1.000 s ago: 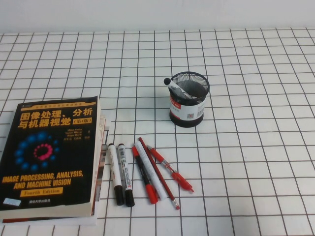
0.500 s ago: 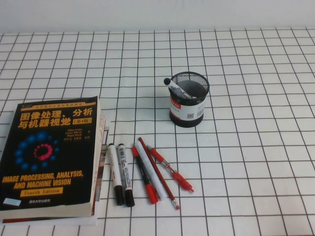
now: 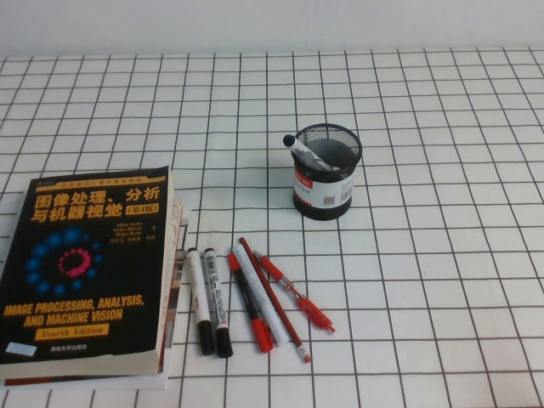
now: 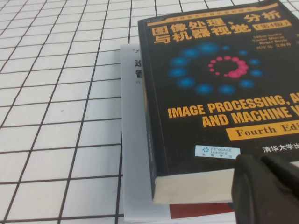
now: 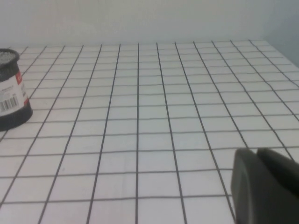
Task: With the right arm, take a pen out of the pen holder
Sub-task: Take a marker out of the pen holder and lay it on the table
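The black mesh pen holder (image 3: 324, 183) stands upright near the table's middle, with a white-labelled marker pen (image 3: 303, 153) leaning out over its left rim. The right wrist view catches the pen holder (image 5: 10, 93) at the picture's edge, well away from my right gripper (image 5: 256, 153), which hovers low over bare grid cloth with its dark fingers pressed together and nothing in them. My left gripper (image 4: 256, 159) is shut too and sits over the near corner of the black book (image 4: 219, 88). Neither arm appears in the high view.
A black textbook (image 3: 85, 263) lies on a second book at the front left. Beside it, several pens and markers (image 3: 255, 297) lie in a row, two black-capped, one plain white, the others red. The white grid cloth (image 3: 442, 255) covers the table.
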Tool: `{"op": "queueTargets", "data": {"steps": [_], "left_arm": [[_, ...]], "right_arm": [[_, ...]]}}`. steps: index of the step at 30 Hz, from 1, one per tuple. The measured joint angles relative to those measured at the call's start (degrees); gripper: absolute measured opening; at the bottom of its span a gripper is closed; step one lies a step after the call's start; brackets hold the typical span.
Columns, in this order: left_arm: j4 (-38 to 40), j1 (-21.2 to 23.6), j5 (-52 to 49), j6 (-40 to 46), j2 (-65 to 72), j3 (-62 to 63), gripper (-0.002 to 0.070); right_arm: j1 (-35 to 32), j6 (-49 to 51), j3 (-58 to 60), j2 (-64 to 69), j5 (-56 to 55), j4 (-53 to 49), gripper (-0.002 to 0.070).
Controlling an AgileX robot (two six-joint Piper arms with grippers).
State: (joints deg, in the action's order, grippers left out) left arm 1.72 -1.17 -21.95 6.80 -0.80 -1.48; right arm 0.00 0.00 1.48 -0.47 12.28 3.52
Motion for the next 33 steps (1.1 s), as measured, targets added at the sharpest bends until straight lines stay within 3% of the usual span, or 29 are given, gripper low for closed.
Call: {"op": "queueTargets", "data": {"steps": [7,33], "left_arm": [[0.0,0.0,0.0,0.0,0.0,0.0,-0.0004],[0.0,0.0,0.0,0.0,0.0,0.0,-0.0004]], "right_arm": [[0.0,0.0,0.04,0.0,7.95,-0.36,-0.0015],[0.0,0.0,0.04,0.0,8.52,-0.15,-0.0015]]}}
